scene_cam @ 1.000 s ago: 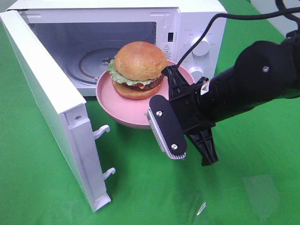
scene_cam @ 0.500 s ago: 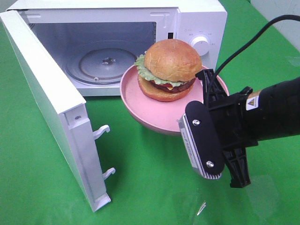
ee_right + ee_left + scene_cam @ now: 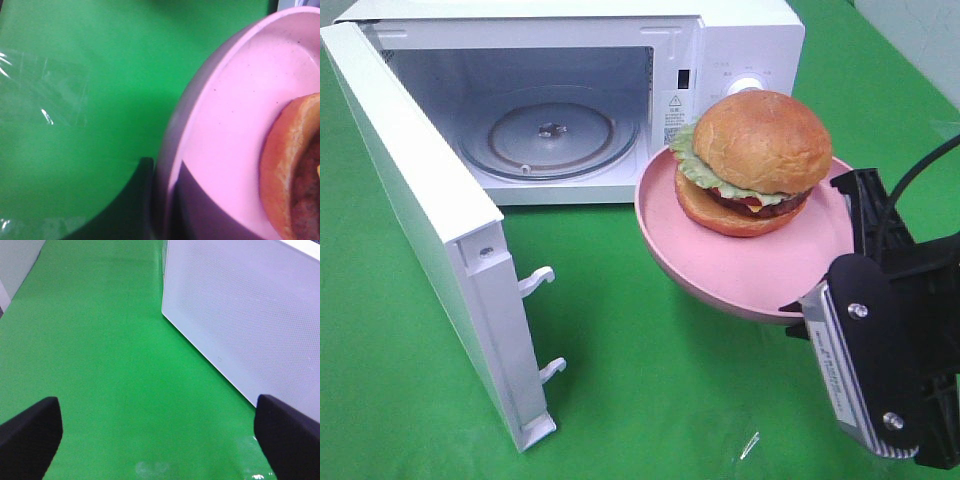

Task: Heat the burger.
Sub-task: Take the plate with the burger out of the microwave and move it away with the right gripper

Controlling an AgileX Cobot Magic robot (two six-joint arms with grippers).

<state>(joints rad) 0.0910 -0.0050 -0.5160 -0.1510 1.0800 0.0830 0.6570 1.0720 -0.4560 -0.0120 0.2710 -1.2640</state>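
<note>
While the right claw (image 3: 810,315) grips one pink plate (image 3: 740,275) bearing one burger (image 3: 752,160), the left claw (image 3: 157,435) gapes

The exterior high camera looks steeply down from the front onto the green cloth (image 3: 650,380), facing the open microwave (image 3: 740,40) and its swung-out door (image 3: 430,250). The left wrist camera sits low, looking along the cloth (image 3: 100,365) toward the door's white outer face (image 3: 245,315). The right wrist camera is very close to the pink plate (image 3: 235,140), which the exterior view (image 3: 740,280) shares.
</note>
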